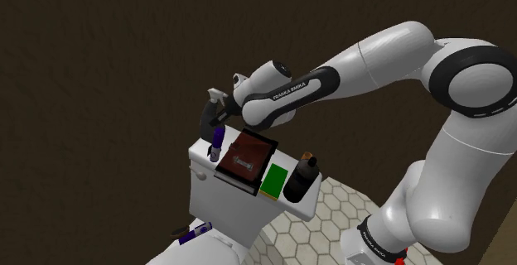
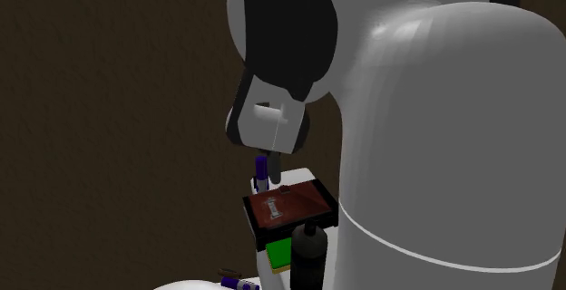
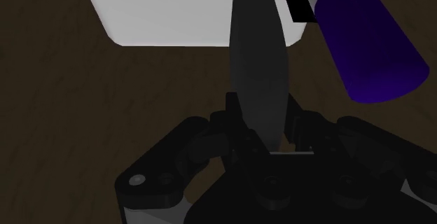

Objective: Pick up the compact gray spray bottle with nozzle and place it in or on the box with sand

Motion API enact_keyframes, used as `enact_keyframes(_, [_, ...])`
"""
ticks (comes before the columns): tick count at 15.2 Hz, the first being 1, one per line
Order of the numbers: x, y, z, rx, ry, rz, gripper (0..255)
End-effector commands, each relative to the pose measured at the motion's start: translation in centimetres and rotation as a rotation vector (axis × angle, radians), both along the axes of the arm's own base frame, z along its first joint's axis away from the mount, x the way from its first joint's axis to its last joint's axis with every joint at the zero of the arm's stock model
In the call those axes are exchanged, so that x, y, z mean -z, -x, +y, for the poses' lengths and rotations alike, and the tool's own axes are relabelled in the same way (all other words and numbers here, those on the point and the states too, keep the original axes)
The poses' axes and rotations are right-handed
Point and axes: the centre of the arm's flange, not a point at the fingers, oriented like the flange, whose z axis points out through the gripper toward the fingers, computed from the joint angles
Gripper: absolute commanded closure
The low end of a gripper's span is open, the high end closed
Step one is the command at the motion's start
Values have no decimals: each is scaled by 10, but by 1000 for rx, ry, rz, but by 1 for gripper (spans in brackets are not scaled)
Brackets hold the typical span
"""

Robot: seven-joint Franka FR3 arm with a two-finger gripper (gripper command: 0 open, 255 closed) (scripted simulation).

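My gripper (image 1: pixel 209 124) hangs just above the end of a white toilet tank (image 1: pixel 207 190) at the shoulder view's left. Its fingers (image 3: pixel 234 121) are shut on the spray bottle (image 3: pixel 259 61), a slim dark grey body standing up between them. The bottle's pale nozzle (image 1: pixel 217 97) sticks out above the hand. The box with sand (image 1: pixel 246 161), a black-rimmed tray with brown filling, lies on the tank lid right beside the gripper; it is also seen in the second exterior view (image 2: pixel 290 208).
A purple bottle (image 1: pixel 217 142) stands on the lid right below the gripper, close to the held bottle (image 3: pixel 371 47). A green block (image 1: pixel 274 180) and a black bottle (image 1: pixel 301 179) sit beyond the box. Another purple item (image 1: pixel 195 232) lies lower down. Hexagon-tiled floor (image 1: pixel 331 214) lies beside the tank.
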Motion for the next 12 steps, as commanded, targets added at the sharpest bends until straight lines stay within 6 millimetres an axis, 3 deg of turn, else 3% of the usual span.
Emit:
enact_keyframes(1, [-11,0,0,0,0,0,255])
enact_keyframes(12, [-69,0,0,0,0,0,255])
